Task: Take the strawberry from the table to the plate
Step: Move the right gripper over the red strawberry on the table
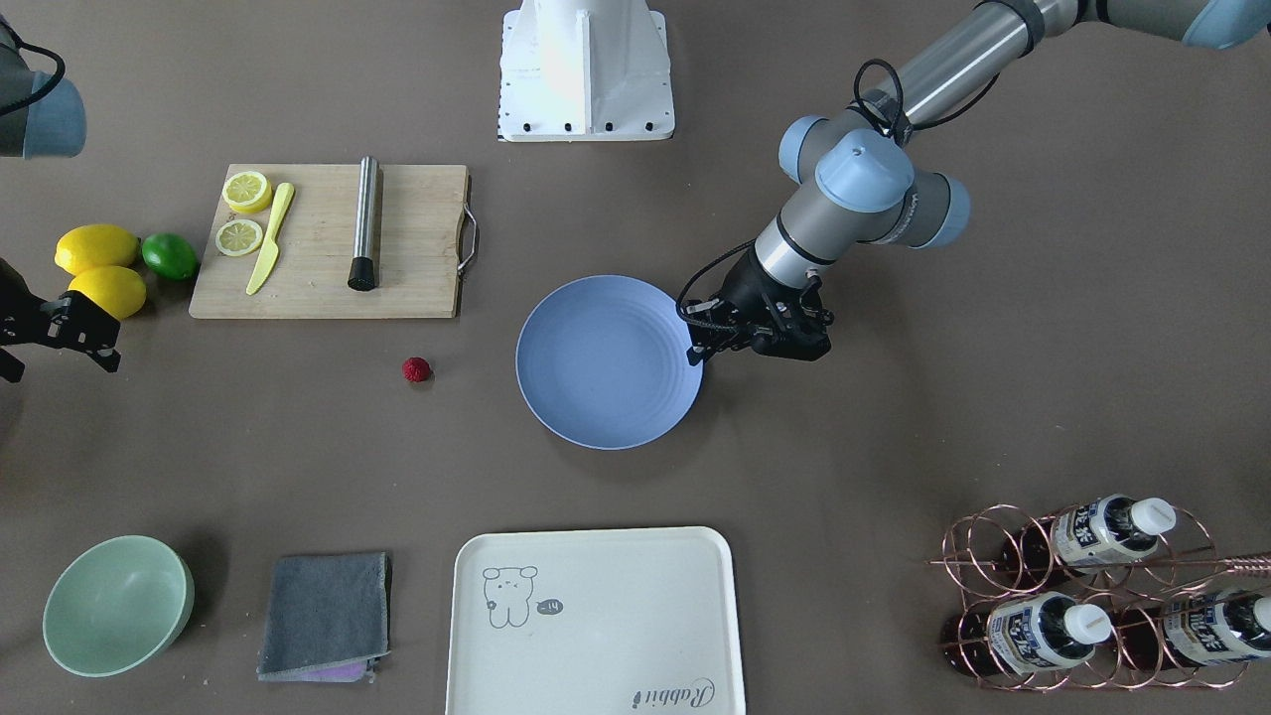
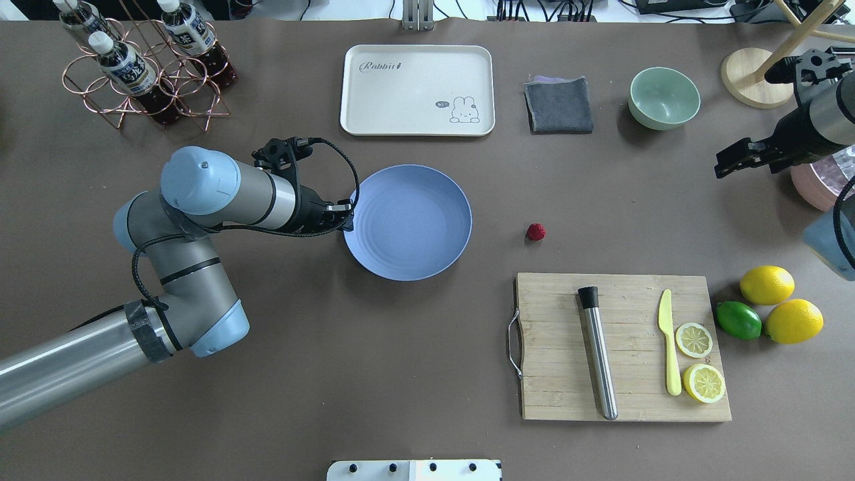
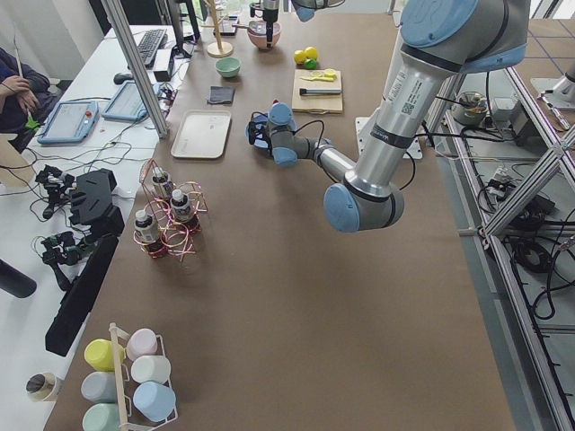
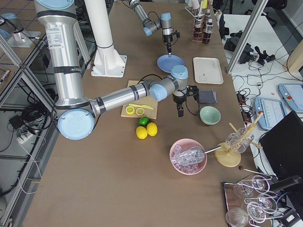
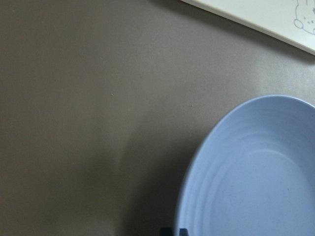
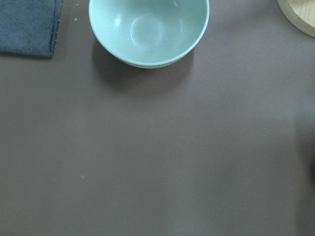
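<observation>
Strawberry (image 1: 417, 369) is sitting on the bare table (image 1: 894, 447), so as far as I can tell the task is at zero: berry not picked, nothing dropped off. The plate (image 1: 608, 362) has nothing on it.

The left gripper (image 1: 698, 350) hangs right at the plate's rim. Its fingers (image 5: 170, 231) look pinched together with the plate's rim between them. From those fingers the berry is clear across the plate, on the table just beyond the opposite rim, so well out of reach for now.

The right gripper (image 2: 728, 164) is off near the mint bowl (image 2: 664, 97). Its fingers seem spread apart and they hold nothing. The berry is well apart from them too, somewhere between those fingers and the plate, just off the cutting board (image 2: 621, 347).

So what's left is the whole thing: get one set of fingers over the berry, close on it, lift, carry it over the plate and let go. It's tiny and bumpy, so my guess is the grab needs to be centred or it'll roll away.
</observation>
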Available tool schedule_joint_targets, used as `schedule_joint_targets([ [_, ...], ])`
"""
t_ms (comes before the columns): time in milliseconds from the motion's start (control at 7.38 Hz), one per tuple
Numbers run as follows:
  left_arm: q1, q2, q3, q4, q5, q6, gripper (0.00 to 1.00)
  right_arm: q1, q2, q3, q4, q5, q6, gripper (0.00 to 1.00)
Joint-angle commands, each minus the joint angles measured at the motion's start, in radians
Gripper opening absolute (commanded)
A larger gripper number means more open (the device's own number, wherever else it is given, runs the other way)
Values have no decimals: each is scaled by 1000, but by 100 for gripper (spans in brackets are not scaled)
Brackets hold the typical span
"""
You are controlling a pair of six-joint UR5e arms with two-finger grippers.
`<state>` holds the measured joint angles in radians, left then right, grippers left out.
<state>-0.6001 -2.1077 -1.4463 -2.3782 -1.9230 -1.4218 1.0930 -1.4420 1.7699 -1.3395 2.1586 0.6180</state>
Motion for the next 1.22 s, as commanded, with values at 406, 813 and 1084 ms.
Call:
schedule_joint_targets([
  [406, -65, 38, -44, -3, -52, 10, 98, -108, 96, -3, -10, -44, 182, 99],
  [813, -167, 133, -109, -4, -146, 102, 98, -333, 205, -7, -10, -164, 441, 99],
  [1084, -173, 152, -135, -3, -148, 101, 98, -402, 265, -68, -9, -207, 470, 96],
])
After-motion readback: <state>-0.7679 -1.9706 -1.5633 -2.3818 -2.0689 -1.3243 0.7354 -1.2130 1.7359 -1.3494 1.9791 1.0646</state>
